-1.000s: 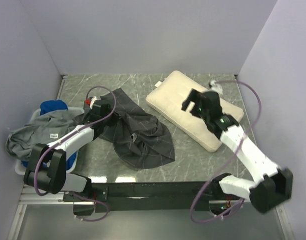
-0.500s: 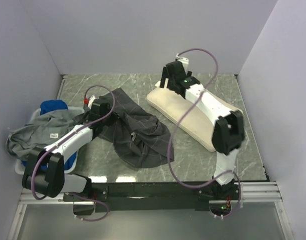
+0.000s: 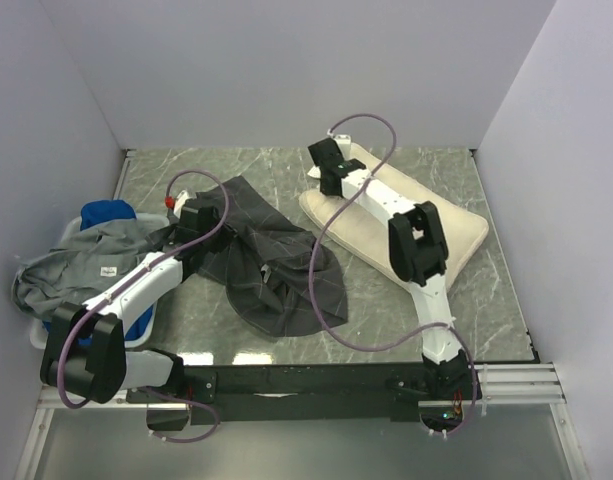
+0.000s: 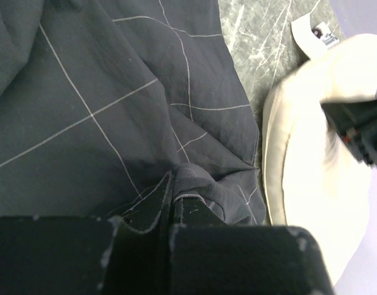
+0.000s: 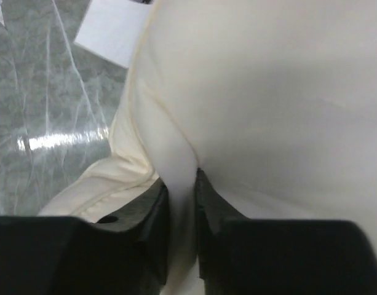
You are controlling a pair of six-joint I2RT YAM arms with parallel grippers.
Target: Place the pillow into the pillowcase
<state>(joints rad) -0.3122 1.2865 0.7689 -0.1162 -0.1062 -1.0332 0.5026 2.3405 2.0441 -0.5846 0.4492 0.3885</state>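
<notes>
Right gripper pinches a pillow fold; left gripper clamps pillowcase, on grey marbled counter, pale lilac walls around.

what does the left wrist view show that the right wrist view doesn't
Only the left wrist view shows the pillowcase, with a fold of it pinched in the left tool. Only the right wrist view shows how the right tool grips: shut on a fold of the pillow. Both views show the pillow, its white tag and the marble table.
</notes>
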